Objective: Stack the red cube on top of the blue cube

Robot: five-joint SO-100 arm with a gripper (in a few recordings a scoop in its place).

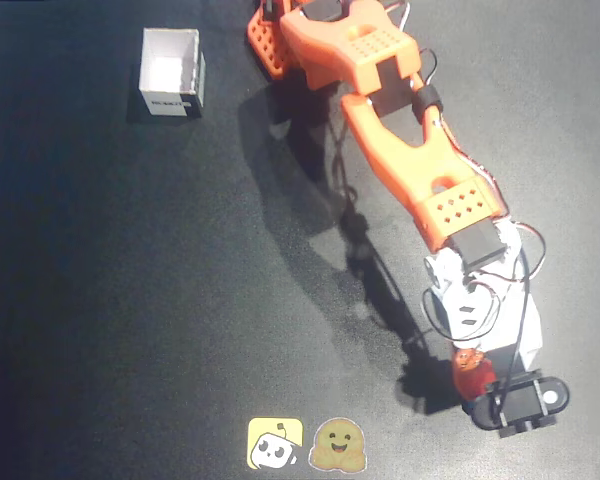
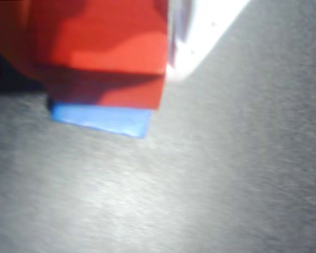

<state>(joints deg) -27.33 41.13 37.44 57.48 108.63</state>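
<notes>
overhead view: your arm reaches to the lower right of the frame, where the jaws grip the red cube low over the tabletop, likely to set it down. a white box sits upper left.

wrist view: the red cube, matte orange-red, fills the upper left and covers most of the blue cube, whose bright edge peeks out below; you can't tell if they touch.

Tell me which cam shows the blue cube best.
Wrist view: the blue cube shows as a clear blue strip under the red cube. Overhead, the end effector and red cube cover that spot.
</notes>
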